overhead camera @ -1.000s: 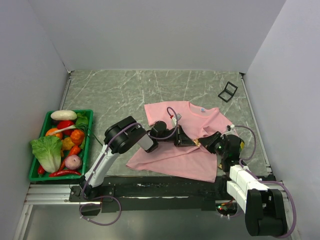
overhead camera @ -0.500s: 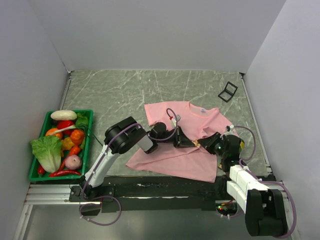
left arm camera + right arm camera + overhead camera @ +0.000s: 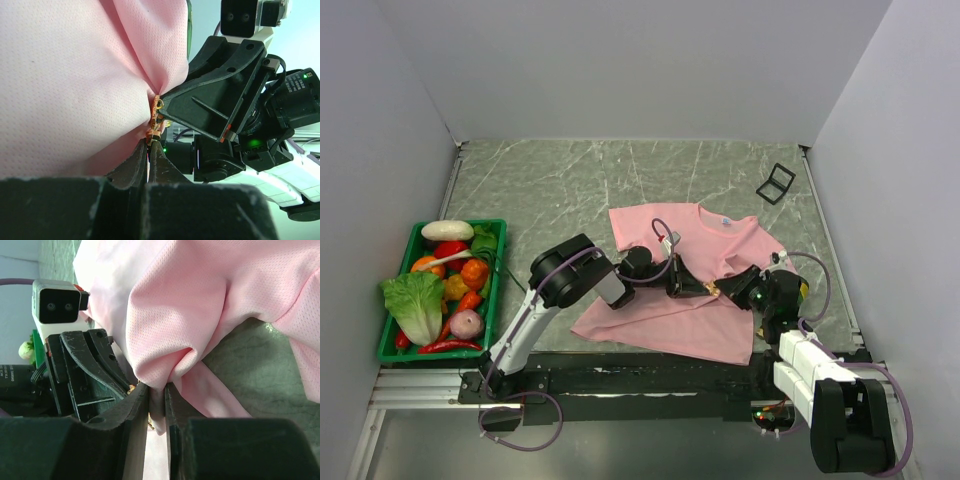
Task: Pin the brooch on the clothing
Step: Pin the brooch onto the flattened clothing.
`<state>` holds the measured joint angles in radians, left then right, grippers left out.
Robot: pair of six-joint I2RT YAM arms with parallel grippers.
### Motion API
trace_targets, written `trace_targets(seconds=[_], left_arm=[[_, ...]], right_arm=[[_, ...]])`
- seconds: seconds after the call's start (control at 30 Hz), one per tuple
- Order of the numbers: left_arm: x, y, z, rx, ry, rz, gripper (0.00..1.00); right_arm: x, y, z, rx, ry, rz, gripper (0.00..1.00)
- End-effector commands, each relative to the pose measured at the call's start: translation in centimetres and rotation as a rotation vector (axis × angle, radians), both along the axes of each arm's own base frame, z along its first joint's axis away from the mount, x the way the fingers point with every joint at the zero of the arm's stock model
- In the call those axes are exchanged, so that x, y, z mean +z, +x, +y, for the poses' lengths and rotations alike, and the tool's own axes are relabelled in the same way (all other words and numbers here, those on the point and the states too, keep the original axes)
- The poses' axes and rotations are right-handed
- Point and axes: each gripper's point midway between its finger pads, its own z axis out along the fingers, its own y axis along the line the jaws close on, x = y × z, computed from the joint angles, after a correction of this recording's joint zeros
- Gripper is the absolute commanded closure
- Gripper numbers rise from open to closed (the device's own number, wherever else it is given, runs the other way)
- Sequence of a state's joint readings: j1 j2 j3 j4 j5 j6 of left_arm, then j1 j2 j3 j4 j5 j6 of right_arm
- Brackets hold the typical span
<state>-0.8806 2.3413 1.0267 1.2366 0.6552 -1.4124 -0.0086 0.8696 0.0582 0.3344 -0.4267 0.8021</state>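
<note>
The pink clothing (image 3: 720, 240) lies spread on the table, its lower middle bunched between my two grippers. My left gripper (image 3: 704, 287) (image 3: 151, 142) is shut on the tiny orange-red brooch (image 3: 156, 119), which is pressed against a pinched fold of the clothing (image 3: 65, 75). My right gripper (image 3: 736, 286) (image 3: 156, 390) faces it from the right and is shut on that fold of the clothing (image 3: 200, 300). In the right wrist view only a speck of the brooch (image 3: 132, 388) shows beside the left fingertip.
A green basket (image 3: 497, 262) full of vegetables stands at the table's left edge. A small black folding frame (image 3: 776, 183) lies at the back right corner. White walls close in the table on three sides.
The left arm's wrist has drifted slightly left and nearer. Both grips look unchanged.
</note>
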Motion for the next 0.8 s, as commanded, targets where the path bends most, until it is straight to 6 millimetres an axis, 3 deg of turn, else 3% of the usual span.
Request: trace_targets(seconds=[0.0, 0.5, 0.77], left_arm=[[6.3, -4.1, 0.4, -0.140, -0.289, -0.229, 0.99], [5.4, -4.2, 0.6, -0.139, -0.277, -0.247, 0.99], [6.1, -5.4, 1.0, -0.143, -0.301, -0.263, 0.99]], right_arm=[[0.1, 1.0, -1.6, -0.077, -0.062, -0.037, 0.77], [0.0, 1.0, -1.7, -0.082, -0.062, -0.034, 0.77], [0.0, 1.0, -1.8, -0.091, -0.065, -0.035, 0.77]])
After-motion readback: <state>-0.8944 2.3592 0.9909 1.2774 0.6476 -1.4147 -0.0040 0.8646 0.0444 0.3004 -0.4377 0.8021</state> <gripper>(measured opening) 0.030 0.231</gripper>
